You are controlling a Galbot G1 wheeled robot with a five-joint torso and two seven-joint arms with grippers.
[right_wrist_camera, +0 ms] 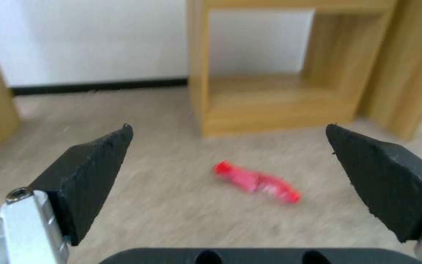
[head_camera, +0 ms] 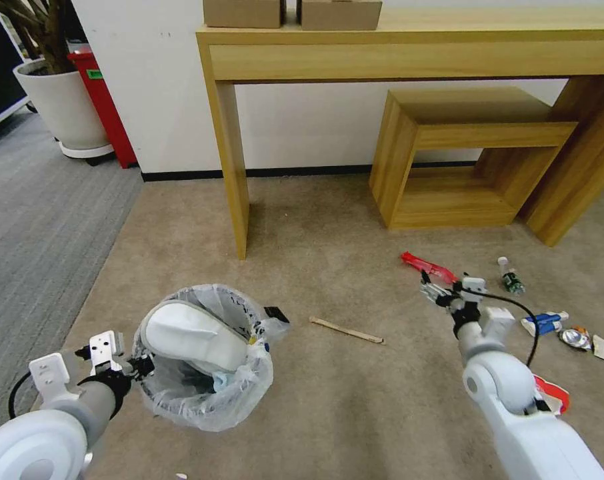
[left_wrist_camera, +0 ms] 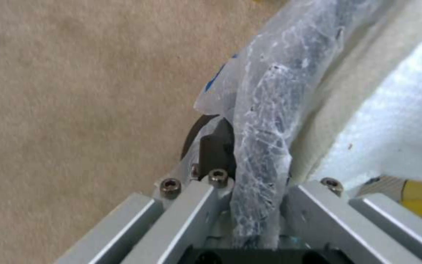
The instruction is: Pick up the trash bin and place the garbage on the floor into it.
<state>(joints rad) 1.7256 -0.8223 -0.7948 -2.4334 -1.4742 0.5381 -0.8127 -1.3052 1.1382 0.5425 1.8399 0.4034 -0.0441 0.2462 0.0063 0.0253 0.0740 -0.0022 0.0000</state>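
Note:
The trash bin (head_camera: 194,408), lined with a clear crinkled bag, sits low at the left with a white slipper (head_camera: 194,337) lying in it. My left gripper (head_camera: 139,368) is shut on the bin's bag-covered rim (left_wrist_camera: 262,139); the slipper (left_wrist_camera: 396,110) lies just inside. My right gripper (head_camera: 437,291) hangs open just short of the red wrapper (head_camera: 427,266), which lies on the carpet ahead of its spread fingers (right_wrist_camera: 93,172) in the right wrist view (right_wrist_camera: 257,182). Other garbage on the floor: a wooden stick (head_camera: 346,330), a green-labelled bottle (head_camera: 512,280), a blue-white packet (head_camera: 545,323), a crushed can (head_camera: 574,338), and a red-white cup (head_camera: 553,393) half hidden by the right arm.
A wooden console table stands at the wall, its leg (head_camera: 232,160) behind the bin, with cardboard boxes (head_camera: 292,13) on top. A low wooden open-sided stand (head_camera: 462,160) sits under it beyond the wrapper. A potted plant (head_camera: 62,100) and a red box (head_camera: 105,107) stand far left.

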